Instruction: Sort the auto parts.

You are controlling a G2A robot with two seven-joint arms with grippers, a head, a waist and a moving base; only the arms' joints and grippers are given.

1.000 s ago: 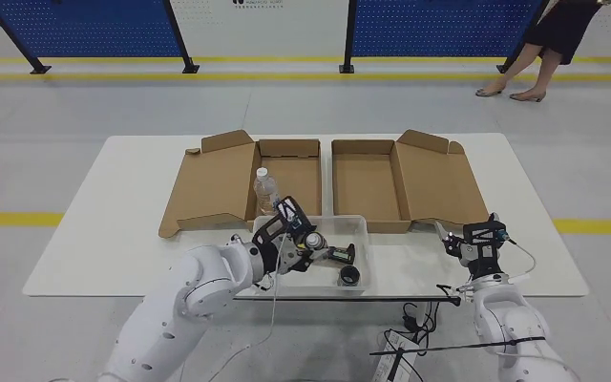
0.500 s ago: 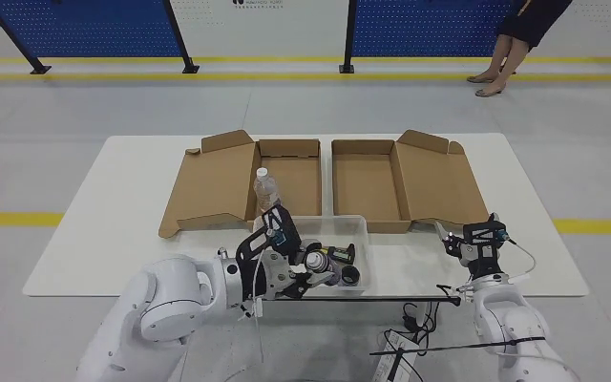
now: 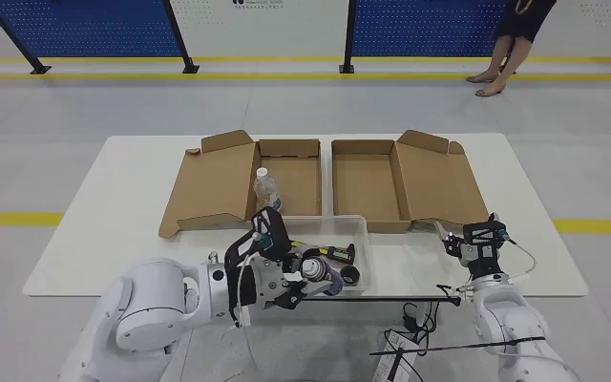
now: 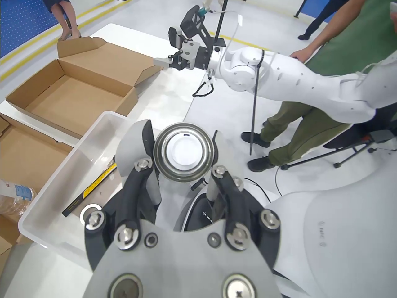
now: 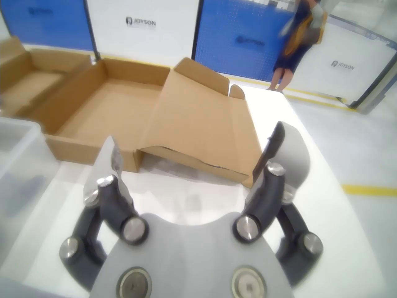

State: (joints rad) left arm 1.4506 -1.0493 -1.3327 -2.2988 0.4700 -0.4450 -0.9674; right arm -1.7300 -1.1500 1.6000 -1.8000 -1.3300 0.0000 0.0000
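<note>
Metal canister part (image 4: 184, 153) | clamped in left tool (image 4: 183, 144) by clear bin (image 4: 71, 153) | right tool (image 5: 195, 137) spread wide

White rounded arms (image 3: 153, 310); black linkages (image 4: 139, 184), silver screws (image 4: 93, 221), grey jaws.

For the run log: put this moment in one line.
left end effector: shut on metal part, over bin | right end effector: open, above table near right box | bin: black parts inside
</note>
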